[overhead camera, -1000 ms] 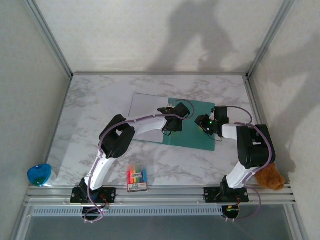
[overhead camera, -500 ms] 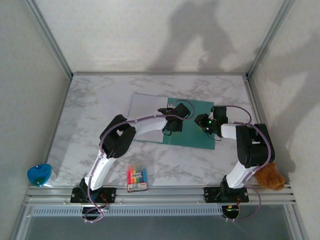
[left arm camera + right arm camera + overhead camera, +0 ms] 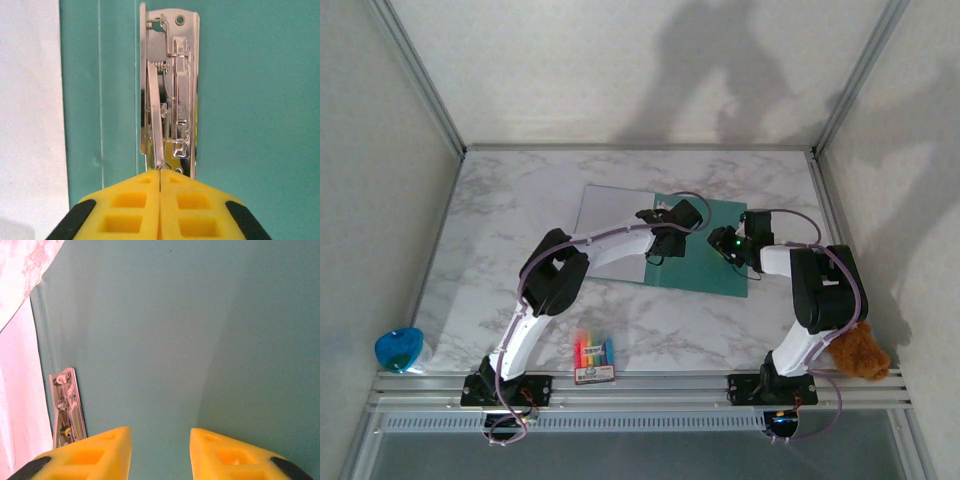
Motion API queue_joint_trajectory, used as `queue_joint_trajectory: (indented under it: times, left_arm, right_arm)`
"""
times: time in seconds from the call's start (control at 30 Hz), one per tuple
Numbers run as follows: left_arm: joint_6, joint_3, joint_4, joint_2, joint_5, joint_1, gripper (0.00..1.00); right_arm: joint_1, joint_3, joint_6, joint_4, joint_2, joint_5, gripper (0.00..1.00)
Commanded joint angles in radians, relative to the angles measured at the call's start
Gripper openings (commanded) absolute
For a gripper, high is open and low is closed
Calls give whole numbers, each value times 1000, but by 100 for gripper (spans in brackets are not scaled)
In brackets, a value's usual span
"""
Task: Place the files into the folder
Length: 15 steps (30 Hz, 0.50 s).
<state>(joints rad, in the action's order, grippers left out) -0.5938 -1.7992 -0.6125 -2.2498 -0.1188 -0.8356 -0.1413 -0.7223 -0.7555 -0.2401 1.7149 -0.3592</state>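
Possibly slips off thin silver metal clip lever (image 3: 154, 110), pinched in clenched left hand (image 3: 160, 175); snaps shut ahead of white paper sheet (image 3: 30, 110) lying just left, on open teal paper folder (image 3: 250, 100), middle of bench (image 3: 500, 230), with right hand (image 3: 159, 432) released above.

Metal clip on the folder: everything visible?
The spring clip is a long, narrow, shiny silver metal plate lying flat on the teal folder beside its spine crease. It carries a coil spring, a rivet hole and a thin lever angled across it. The lever's tip meets the shut left end effector; a pinch isn't clear.
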Motion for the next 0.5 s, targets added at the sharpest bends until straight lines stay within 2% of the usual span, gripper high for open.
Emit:
queue_joint_trajectory:
  times: [0.0,0.23,0.47]
  left_arm:
    - [20,-36,-33,-8,18,9,9]
    - [35,-120,-76,-12,1,41,13]
    - [40,-175,-96,6,-8,49,29]
  right_arm:
    - [-36,13,-3,115,50,-23,36]
    - [-35,3,15,143,37,-12,36]
    - [-32,-3,29,161,27,-5,36]
